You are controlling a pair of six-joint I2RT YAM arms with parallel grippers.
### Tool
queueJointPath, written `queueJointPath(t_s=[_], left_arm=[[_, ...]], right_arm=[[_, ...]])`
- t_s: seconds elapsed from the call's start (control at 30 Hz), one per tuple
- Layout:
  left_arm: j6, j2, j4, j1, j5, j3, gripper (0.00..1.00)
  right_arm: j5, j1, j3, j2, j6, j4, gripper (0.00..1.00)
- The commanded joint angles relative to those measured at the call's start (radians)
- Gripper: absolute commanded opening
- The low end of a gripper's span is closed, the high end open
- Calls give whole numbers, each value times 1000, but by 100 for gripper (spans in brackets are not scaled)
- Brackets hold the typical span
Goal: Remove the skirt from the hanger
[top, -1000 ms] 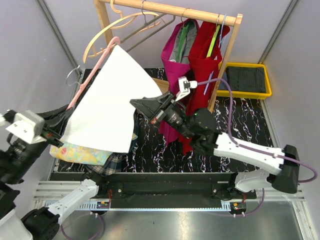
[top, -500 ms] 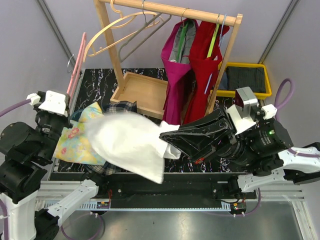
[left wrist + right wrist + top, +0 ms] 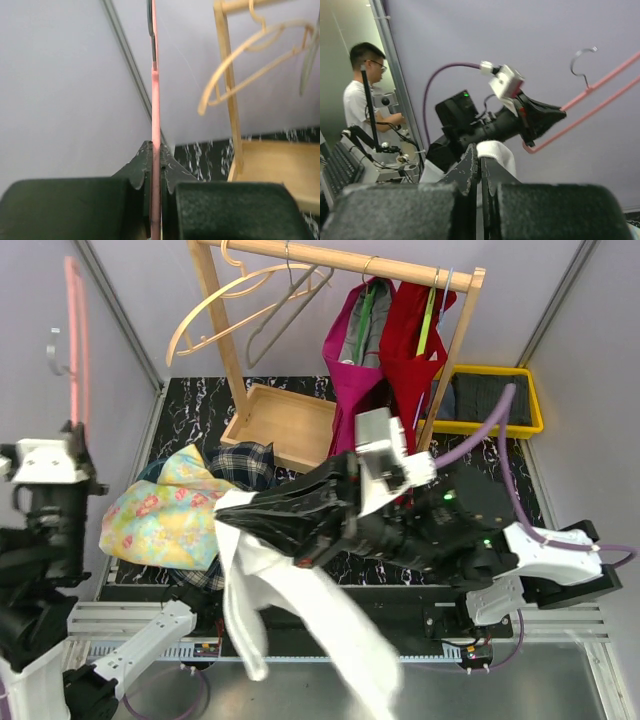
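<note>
Top external had the right gripper [image 3: 225,522] clenched on the white skirt [image 3: 245,605] dangling lower centre, where a slipping pinch might drop it; left gripper [image 3: 73,435] clamped the bare pink hanger [image 3: 75,335].

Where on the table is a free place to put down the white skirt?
Bare marble table lies right of the red garment, in front of the yellow bin. The left is crowded: clothes pile and wooden tray.
</note>
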Motion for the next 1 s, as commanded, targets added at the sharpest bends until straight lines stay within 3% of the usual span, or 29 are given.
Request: queueJointPath(t_s=[0.0, 0.1, 0.2, 0.3, 0.33, 0.43, 0.57, 0.73, 0.97], left_arm=[[56, -56, 238, 1, 11, 82, 0], [44, -48, 192, 1, 1, 207, 0], [15, -82, 130, 1, 18, 234, 0], [4, -125, 90, 5, 18, 223, 0], [5, -131, 82, 5, 16, 224, 0], [-1, -148, 61, 5, 24, 243, 0], [-15, -149, 42, 5, 51, 267, 0], [-45, -160, 27, 5, 90, 252, 0], [-90, -131, -74, 8, 245, 281, 0]], right_arm=[[60, -11, 148, 110, -86, -76, 0], [-6, -86, 257, 210, 11, -147, 0], [-98, -196, 384, 337, 104, -171, 0], [-178, -276, 673, 548, 182, -249, 0], [-211, -323, 837, 663, 214, -271, 0], [-262, -385, 940, 766, 327, -299, 0], [-304, -471, 704, 748, 449, -228, 0], [-272, -474, 351, 670, 438, -144, 0], [-225, -483, 11, 635, 411, -145, 0]])
